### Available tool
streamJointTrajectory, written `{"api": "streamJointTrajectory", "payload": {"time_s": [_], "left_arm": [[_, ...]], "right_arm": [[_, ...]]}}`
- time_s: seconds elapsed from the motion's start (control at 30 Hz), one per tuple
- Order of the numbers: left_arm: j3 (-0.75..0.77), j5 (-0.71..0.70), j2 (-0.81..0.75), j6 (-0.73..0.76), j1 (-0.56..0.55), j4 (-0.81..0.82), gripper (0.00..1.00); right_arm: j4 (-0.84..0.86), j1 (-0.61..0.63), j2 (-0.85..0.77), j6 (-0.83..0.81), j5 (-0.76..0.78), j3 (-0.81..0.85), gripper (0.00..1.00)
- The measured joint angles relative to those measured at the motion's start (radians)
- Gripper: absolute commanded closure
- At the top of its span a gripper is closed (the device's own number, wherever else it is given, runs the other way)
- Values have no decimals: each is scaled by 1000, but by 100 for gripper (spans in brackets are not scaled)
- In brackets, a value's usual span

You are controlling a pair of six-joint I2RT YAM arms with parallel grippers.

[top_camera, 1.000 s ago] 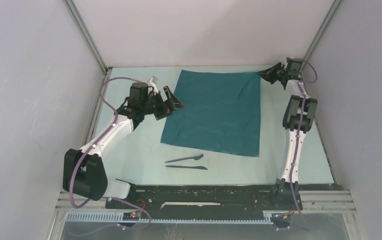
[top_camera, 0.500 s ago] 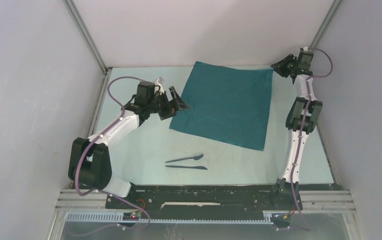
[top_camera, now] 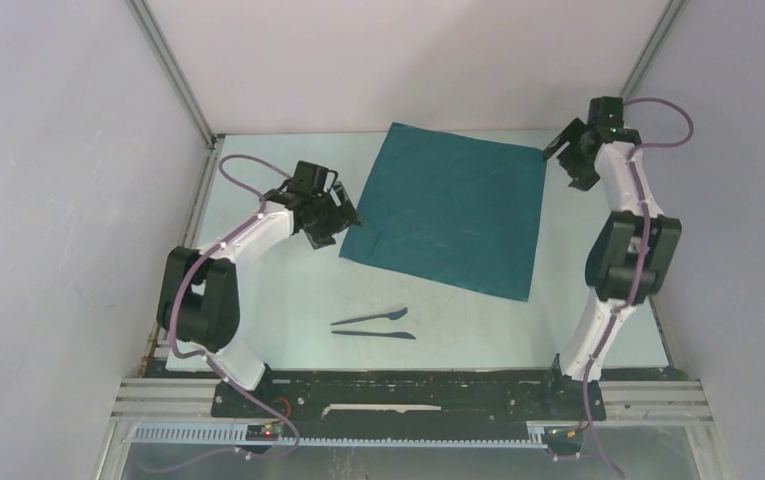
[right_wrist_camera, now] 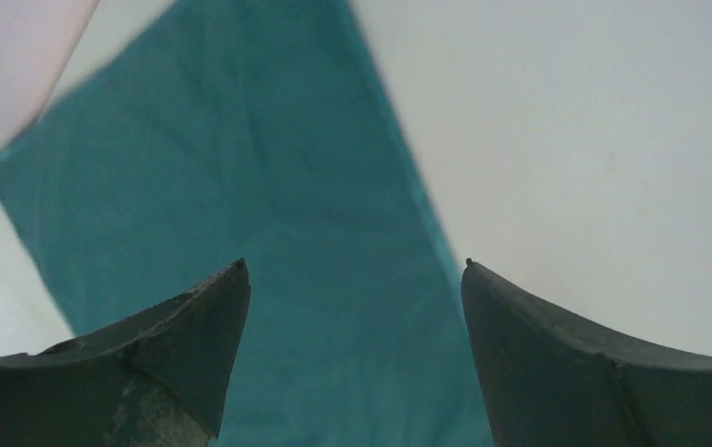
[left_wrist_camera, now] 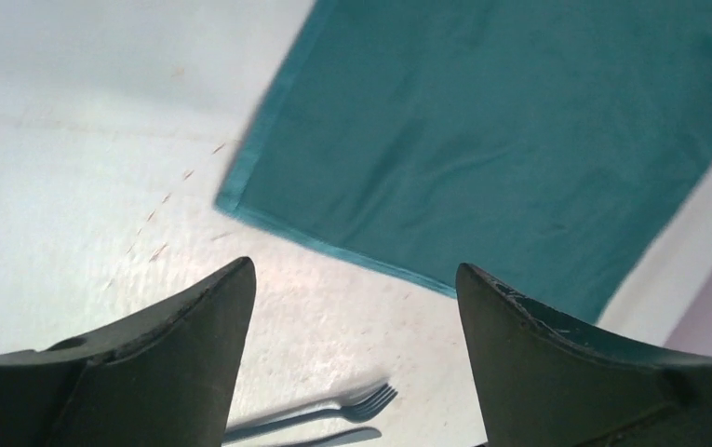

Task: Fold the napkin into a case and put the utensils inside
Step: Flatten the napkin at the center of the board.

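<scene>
The napkin [top_camera: 453, 205] lies spread flat as one dark teal sheet at the back middle of the table; no case is in view. The utensils lie side by side near the front, the fork [top_camera: 370, 317] just behind the knife [top_camera: 373, 334]. My left gripper [top_camera: 346, 215] hovers open at the napkin's near-left corner. In the left wrist view that corner of the napkin [left_wrist_camera: 501, 140] sits ahead of the jaws, with the fork [left_wrist_camera: 333, 410] below. My right gripper [top_camera: 561, 158] hangs open over the far-right corner. The napkin [right_wrist_camera: 240, 205] fills much of the right wrist view, and nothing is held.
White walls with metal corner posts [top_camera: 173, 80] close in the back and both sides. Bare pale table [top_camera: 268, 290] shows left of the napkin and around the utensils. The arm bases stand on the black rail [top_camera: 408, 395] at the front edge.
The right gripper dragged the napkin's far-right corner to the right, then opened and let it go. The left arm came down toward the near-left corner, its jaws staying open.
</scene>
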Motion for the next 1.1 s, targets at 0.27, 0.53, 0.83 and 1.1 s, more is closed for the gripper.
{"api": "streamJointTrajectory", "payload": {"time_s": [0.27, 0.53, 0.83, 1.1], "left_arm": [[19, -154, 87, -170, -47, -172, 28], [144, -240, 261, -267, -49, -253, 37], [185, -283, 312, -320, -49, -309, 40], [226, -285, 359, -351, -49, -343, 45]], "right_arm": [[-85, 158, -450, 185, -27, -544, 14], [-158, 182, -525, 204, -9, -776, 14], [-153, 230, -604, 209, 24, -805, 15], [-151, 230, -604, 212, 26, -813, 15]]}}
